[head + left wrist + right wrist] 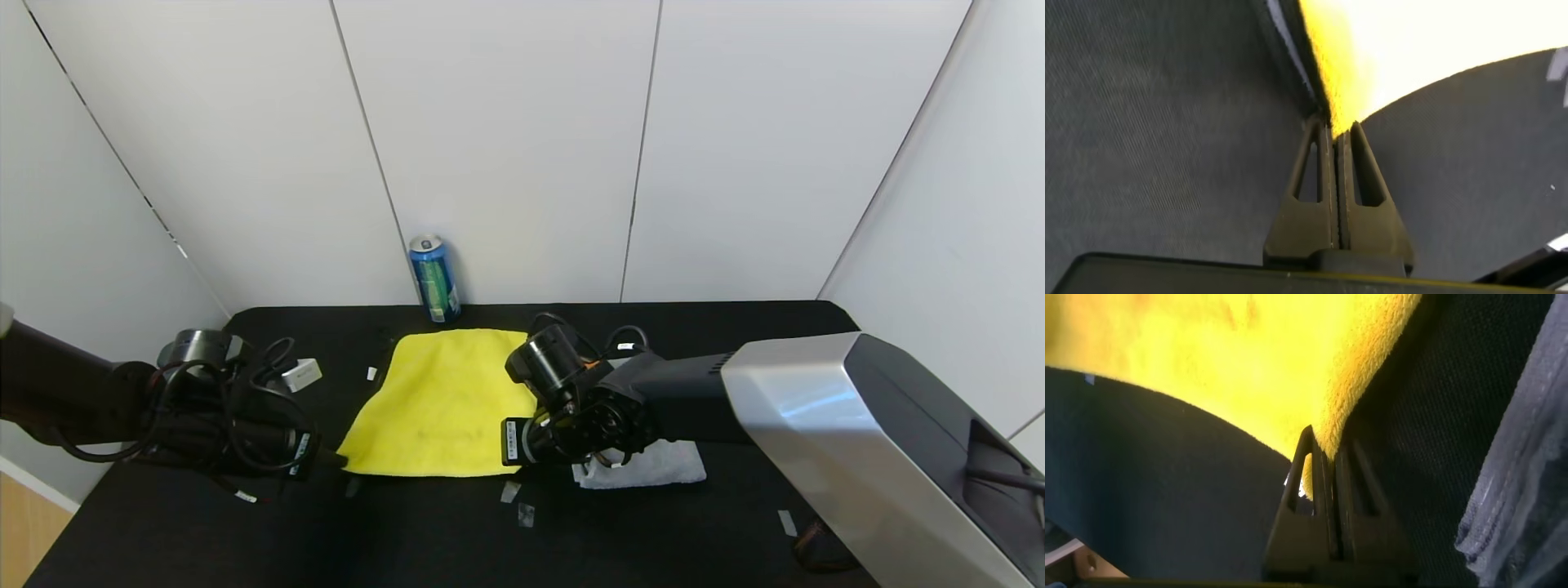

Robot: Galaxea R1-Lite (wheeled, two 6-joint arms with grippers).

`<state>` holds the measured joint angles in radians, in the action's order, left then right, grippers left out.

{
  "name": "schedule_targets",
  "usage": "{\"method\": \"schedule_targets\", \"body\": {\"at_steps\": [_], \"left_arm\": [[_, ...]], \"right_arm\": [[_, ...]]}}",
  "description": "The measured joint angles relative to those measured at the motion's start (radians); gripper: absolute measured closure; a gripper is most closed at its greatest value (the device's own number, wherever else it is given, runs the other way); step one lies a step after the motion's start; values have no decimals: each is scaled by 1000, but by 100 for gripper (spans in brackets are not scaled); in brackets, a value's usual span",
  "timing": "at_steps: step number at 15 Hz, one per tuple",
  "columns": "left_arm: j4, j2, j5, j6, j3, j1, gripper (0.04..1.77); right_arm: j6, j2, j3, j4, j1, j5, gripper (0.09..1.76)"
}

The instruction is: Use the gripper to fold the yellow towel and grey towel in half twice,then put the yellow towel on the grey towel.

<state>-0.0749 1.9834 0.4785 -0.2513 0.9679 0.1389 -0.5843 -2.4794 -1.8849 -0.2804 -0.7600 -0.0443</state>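
Yellow towel (445, 400) lies spread on the black worktop (653, 523), roughly mid-surface. Taking it as landmark:

- Left gripper (339, 460) at the towel's near left corner; left wrist view shows the fingers (1323, 184) pressed together on the yellow edge, clamped on that corner.
- Right gripper (522, 445) at the towel's near right corner; right wrist view shows the fingers (1319, 486) together, pinching the cloth edge.
- Grey towel (645, 467) just right of the yellow towel, partly under the right arm; looks bunched or folded.
- Blue can (433, 278) upright behind the towel's far edge, against the wall.
- Small white block (301, 375) to the towel's left.
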Motion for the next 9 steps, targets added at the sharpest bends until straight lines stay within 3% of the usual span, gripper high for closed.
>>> {"method": "schedule_targets", "body": {"at_steps": [9], "left_arm": [[113,-97,-15,-3,-106,1,171]], "right_arm": [[2,81,64,-4,-38,9,171]]}}
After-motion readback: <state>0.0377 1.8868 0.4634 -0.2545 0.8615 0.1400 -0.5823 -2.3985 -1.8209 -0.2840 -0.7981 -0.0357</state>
